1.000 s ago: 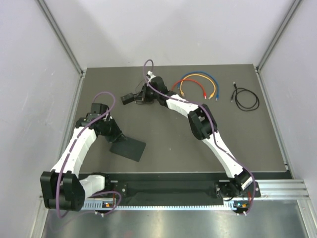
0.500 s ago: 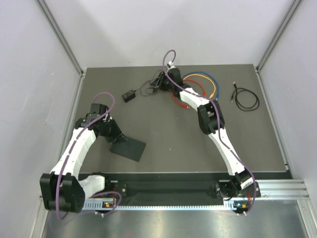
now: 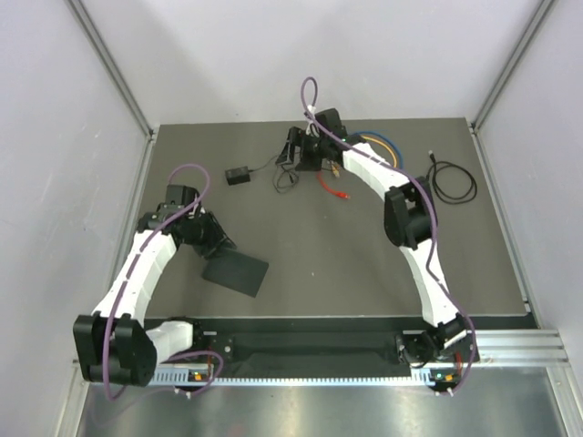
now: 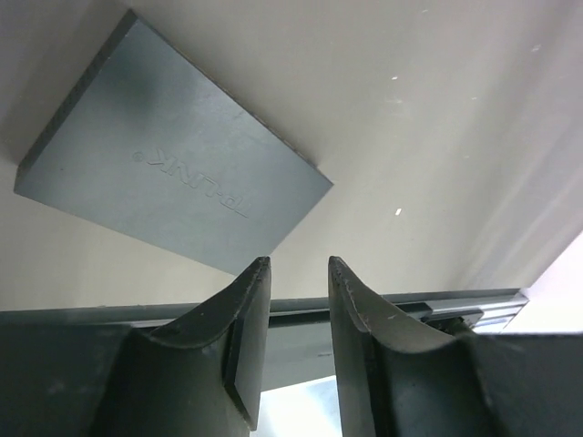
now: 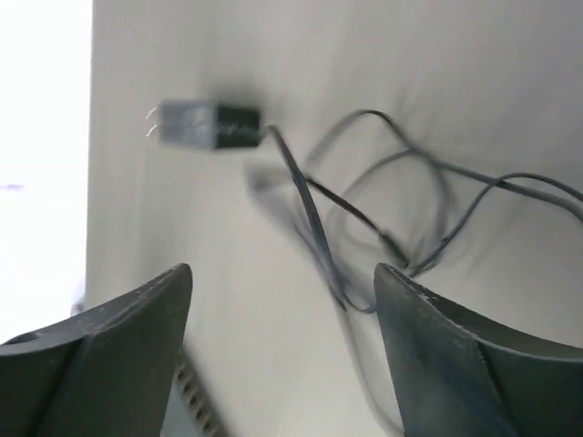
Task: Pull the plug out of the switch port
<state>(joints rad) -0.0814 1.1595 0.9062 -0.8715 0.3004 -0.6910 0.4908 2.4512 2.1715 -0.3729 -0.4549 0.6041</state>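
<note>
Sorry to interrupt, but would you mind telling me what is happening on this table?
The left pincer stands slightly open and empty beside the flat black switch, which has no cable in it. The right pincer hangs wide open over the loose cord of the power adapter, farther back.
</note>
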